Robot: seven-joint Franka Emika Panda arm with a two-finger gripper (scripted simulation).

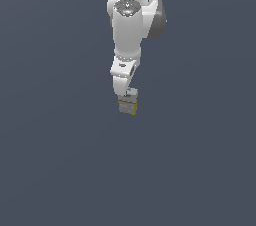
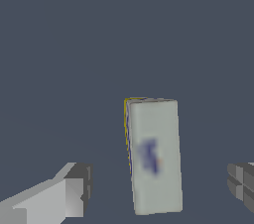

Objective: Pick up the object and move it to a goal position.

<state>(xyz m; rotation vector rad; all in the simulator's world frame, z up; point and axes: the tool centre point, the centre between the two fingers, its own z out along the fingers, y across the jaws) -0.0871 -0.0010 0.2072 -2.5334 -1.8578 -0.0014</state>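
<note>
The pale grey-white carton with yellow edging [image 2: 155, 156] stood between the gripper's [image 2: 158, 188] spread grey fingers [image 2: 79, 188], gaps showing on both sides. Only this carton occupied the plain dark grey floor [image 1: 55, 170].

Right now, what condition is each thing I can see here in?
Pale grey-white boxy carton with yellow edging: sits between the tool's fingers, clear gaps either side, not gripped.
White robot arm's tool: open, straddling the carton.
Dark grey surface: plain, flat.
</note>
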